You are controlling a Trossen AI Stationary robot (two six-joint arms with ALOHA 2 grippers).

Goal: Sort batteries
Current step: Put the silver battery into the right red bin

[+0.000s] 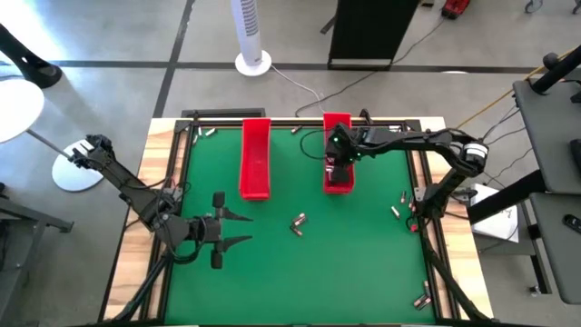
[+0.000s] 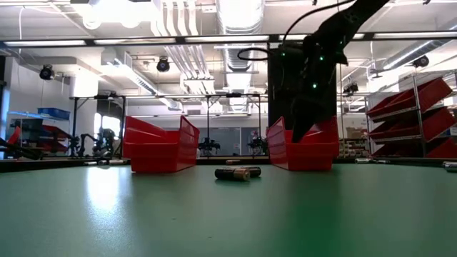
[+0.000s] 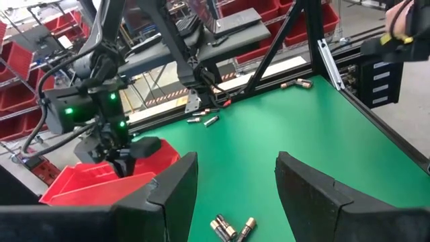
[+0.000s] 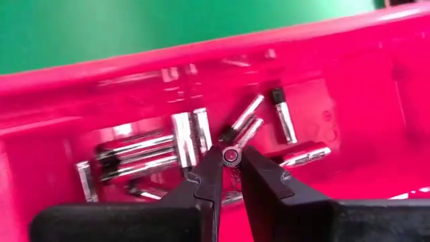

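My right gripper [image 1: 338,173] hangs over the near end of the right red tray [image 1: 337,127], pointing down, shut on one small silvery battery [image 4: 231,156]. Several silvery batteries [image 4: 154,151] lie on that tray's floor below it. My left gripper [image 1: 238,229] is open and hovers high over the green mat near its left side, fingers level and aimed at the table's right. Two or three loose batteries [image 1: 298,222] lie on the mat's middle, a little ahead of the left fingers, and show as batteries [image 3: 232,228] in the left wrist view. My right gripper pinches one battery between its two fingertips [image 4: 213,168], coming from above and pointing down into the tray. The battery's round end [image 4: 231,154] faces the wrist camera, so it stands roughly along the fingers. The rest of it is hidden behind the tips.
A second red tray [image 1: 255,159] lies left of the first, both running near to far. More loose batteries lie at the mat's right edge [image 1: 399,204], near right corner [image 1: 422,295] and far left corner [image 1: 204,133]. A dark raised frame [image 1: 427,227] borders the mat.
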